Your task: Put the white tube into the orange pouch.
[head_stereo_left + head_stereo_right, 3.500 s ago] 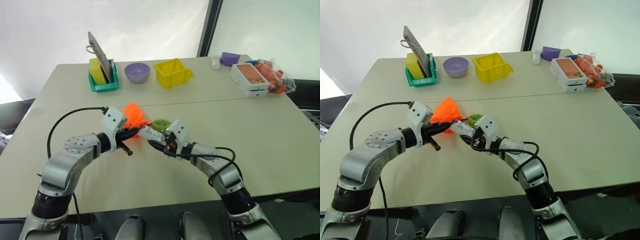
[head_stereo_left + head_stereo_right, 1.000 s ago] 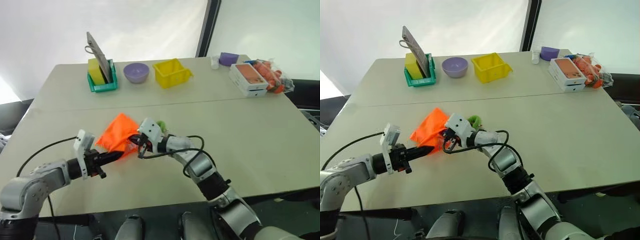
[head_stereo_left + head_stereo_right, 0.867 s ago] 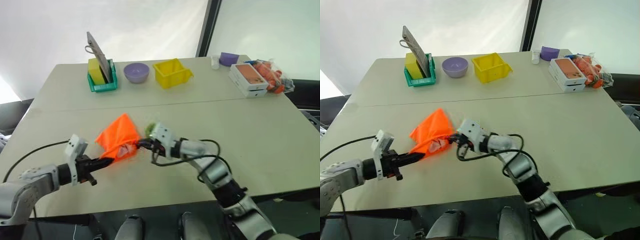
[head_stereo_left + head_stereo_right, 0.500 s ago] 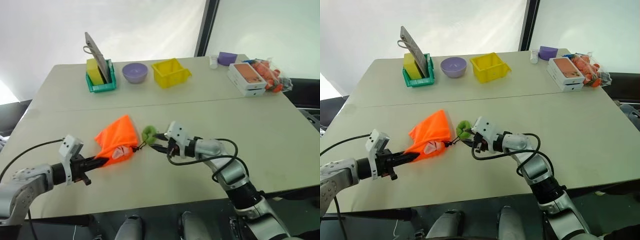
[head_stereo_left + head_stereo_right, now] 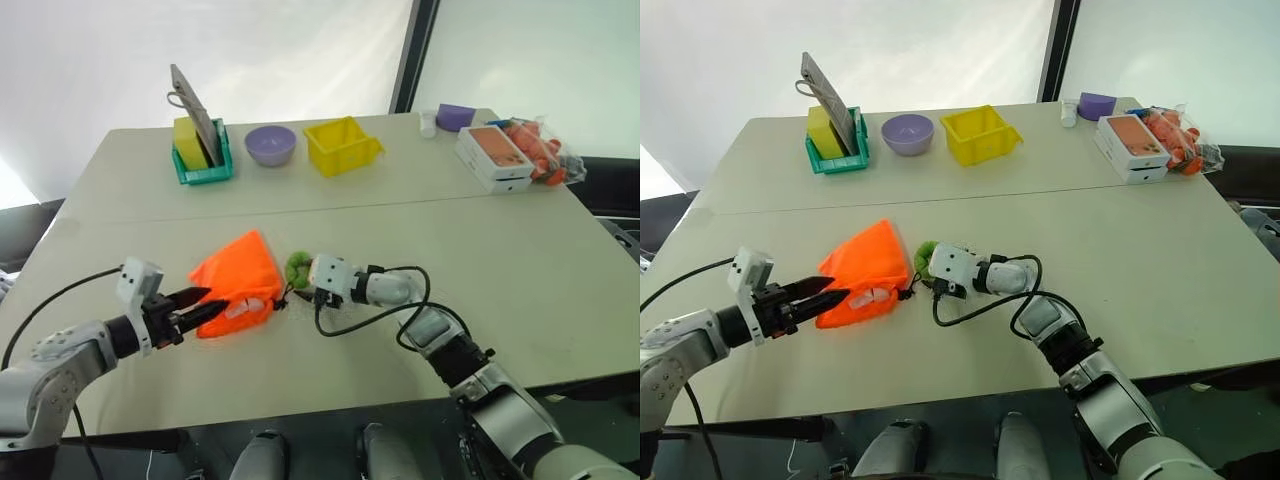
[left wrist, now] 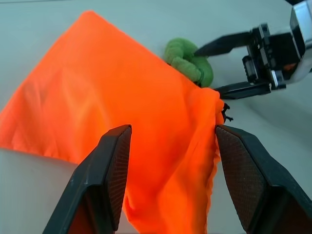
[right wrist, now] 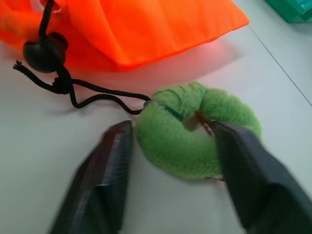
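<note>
Orange pouch [image 5: 235, 285] lies on table w/ white tube [image 5: 872, 297] apparently peeking at its mouth, left gripper [image 5: 198, 305] and right gripper [image 7: 170, 161] both spread, empty, so tube may slide out if right tugs green ring [image 7: 197, 127].

Orange pouch [image 5: 240, 283] lies on the near half of the table [image 5: 520, 260], green fuzzy ring [image 5: 298, 267] just beside its right edge. Left gripper [image 5: 203, 303], fingers parted, sits at the pouch's left side. Right gripper [image 5: 300, 283] reaches at the ring. Yellow bin [image 5: 343, 144] stands along the far edge.
</note>
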